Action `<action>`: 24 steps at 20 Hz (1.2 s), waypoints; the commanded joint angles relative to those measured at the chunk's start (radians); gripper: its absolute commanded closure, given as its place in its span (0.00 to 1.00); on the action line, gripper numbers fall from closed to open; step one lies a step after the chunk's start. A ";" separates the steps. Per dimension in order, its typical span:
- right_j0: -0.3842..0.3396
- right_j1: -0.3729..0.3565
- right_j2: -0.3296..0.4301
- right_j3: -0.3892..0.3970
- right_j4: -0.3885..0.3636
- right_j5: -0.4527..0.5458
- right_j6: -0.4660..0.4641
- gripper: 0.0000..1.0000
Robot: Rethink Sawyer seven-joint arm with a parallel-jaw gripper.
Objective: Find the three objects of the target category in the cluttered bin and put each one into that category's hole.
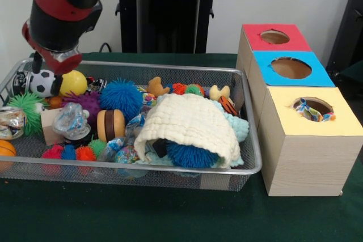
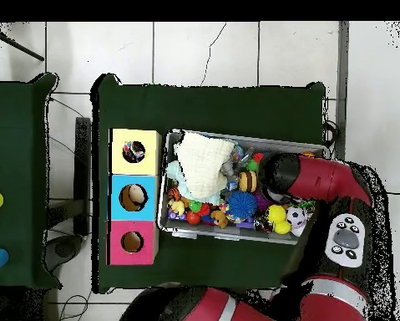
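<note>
Here, the claw [image 1: 46, 72], its fingers open, is hovering over the soccer ball [image 1: 41, 83] in the cluttered bin [image 1: 249, 140], while the yellow box [image 1: 315, 134] is already showing one item in its hole.

My arm [image 1: 62, 12] hangs over the mesh bin's [image 1: 249, 140] left end, gripper end just above soccer ball [image 1: 41, 83] & yellow ball [image 1: 74, 83]; fingers open. Cream cloth [image 1: 190, 123] draped over blue spiky ball [image 1: 190, 155]. Red [image 1: 275, 37], blue [image 1: 291, 67], yellow [image 1: 312, 109] hole boxes right of bin; sth colourful in yellow hole.
</note>
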 commanded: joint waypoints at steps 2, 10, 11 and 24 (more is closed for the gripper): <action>-0.089 0.107 0.157 0.109 0.007 -0.069 -0.041 0.00; -0.135 0.134 0.198 0.127 -0.005 -0.074 -0.064 0.00; -0.139 0.135 0.202 0.126 -0.002 -0.056 -0.069 0.00; -0.201 0.161 0.297 0.189 0.015 -0.039 -0.102 0.00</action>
